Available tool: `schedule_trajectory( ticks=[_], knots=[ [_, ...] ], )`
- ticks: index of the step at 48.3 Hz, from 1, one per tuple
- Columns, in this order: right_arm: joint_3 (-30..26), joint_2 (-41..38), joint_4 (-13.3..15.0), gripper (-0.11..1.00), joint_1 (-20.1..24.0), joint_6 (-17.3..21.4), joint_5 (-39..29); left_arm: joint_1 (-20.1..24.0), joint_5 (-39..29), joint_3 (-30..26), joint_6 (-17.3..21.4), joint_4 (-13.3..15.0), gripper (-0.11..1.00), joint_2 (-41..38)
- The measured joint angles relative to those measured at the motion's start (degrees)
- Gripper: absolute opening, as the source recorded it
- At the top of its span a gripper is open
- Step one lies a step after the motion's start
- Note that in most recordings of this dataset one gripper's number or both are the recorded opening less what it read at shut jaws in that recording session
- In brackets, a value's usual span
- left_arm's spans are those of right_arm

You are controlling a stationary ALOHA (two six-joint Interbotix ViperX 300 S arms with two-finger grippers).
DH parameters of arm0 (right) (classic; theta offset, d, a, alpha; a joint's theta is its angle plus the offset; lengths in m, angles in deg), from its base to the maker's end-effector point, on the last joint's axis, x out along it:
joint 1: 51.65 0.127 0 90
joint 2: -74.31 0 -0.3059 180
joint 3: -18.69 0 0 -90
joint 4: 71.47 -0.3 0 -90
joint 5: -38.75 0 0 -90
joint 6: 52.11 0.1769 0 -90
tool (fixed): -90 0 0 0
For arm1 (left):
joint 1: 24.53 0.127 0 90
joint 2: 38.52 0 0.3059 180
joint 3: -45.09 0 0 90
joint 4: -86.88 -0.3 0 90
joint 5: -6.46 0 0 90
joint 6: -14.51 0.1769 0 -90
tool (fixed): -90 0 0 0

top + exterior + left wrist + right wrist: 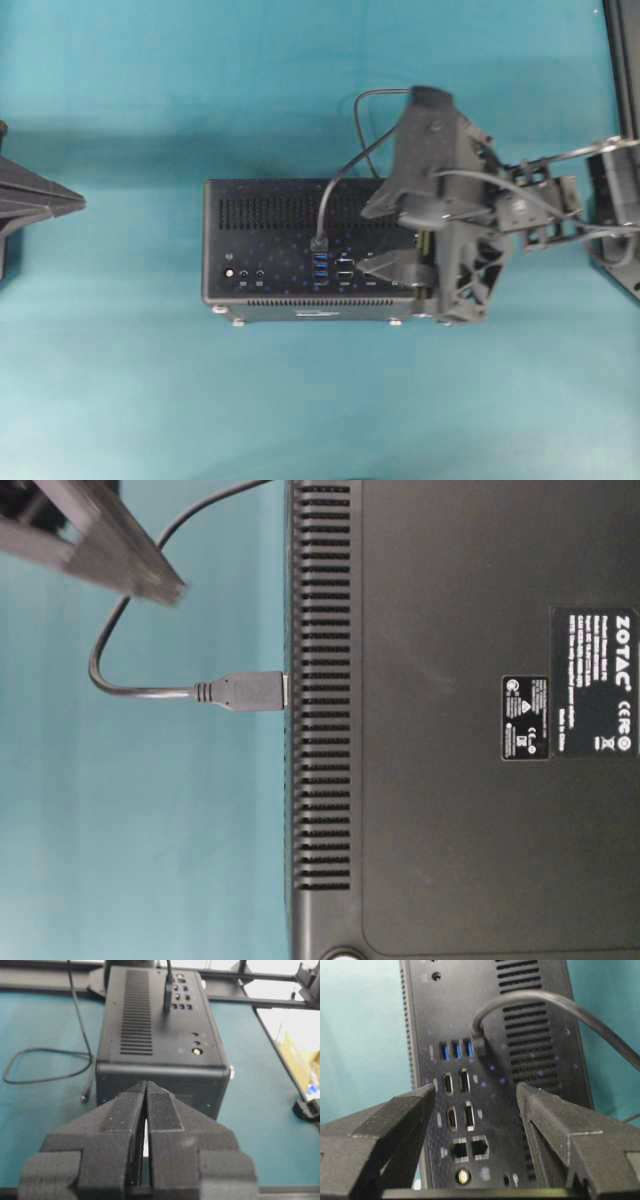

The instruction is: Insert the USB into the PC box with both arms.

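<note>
The black PC box (270,215) lies in the middle of the teal table with its port face up. The USB plug (320,243) stands in the row of blue sockets, and its grey cable (345,150) loops away over the box's back edge. My right gripper (368,238) is open and empty over the box's right part, just right of the plug. In the right wrist view the plug (479,1045) sits beyond the open gripper (476,1090). The table-level view shows the plug (250,691) pressed against the box (460,720). My left gripper (78,204) is shut and empty at the far left, well clear of the box (160,1020).
Slack cable (45,1060) lies in a loop on the table beside the box. Three free blue sockets (456,1050) sit next to the plug, with further ports below. A black frame post (625,60) stands at the right edge.
</note>
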Motion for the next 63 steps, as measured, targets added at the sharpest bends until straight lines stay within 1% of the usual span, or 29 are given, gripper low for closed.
schedule_trajectory(
  ticks=[6,20,25,33,40,52,63],
  knots=[
    [1.49,2.55,0.00,0.75,0.26,0.09,0.44,0.00,-0.88,0.00,-0.26,0.00,0.00,0.09],
    [5.89,8.35,0.00,0.74,0.70,0.09,4.66,0.00,-1.93,0.09,-0.53,0.00,0.00,0.35],
    [7.29,10.20,0.00,0.74,0.79,0.09,5.98,0.00,-1.93,0.44,-1.58,0.00,0.00,0.62],
    [8.88,12.39,0.00,0.74,0.88,0.09,6.33,0.00,-2.02,0.53,-3.16,0.00,0.00,1.14],
    [10.46,14.59,0.00,0.74,0.88,0.00,6.33,0.00,-2.64,0.53,-3.16,0.00,0.00,1.41],
    [12.83,18.54,0.00,0.74,1.05,0.09,6.42,0.00,-3.08,0.53,-4.22,0.00,0.00,1.58],
    [14.59,21.53,0.09,0.74,1.14,0.09,6.42,0.00,-2.99,0.44,-4.22,0.00,0.00,2.29]
  ],
)
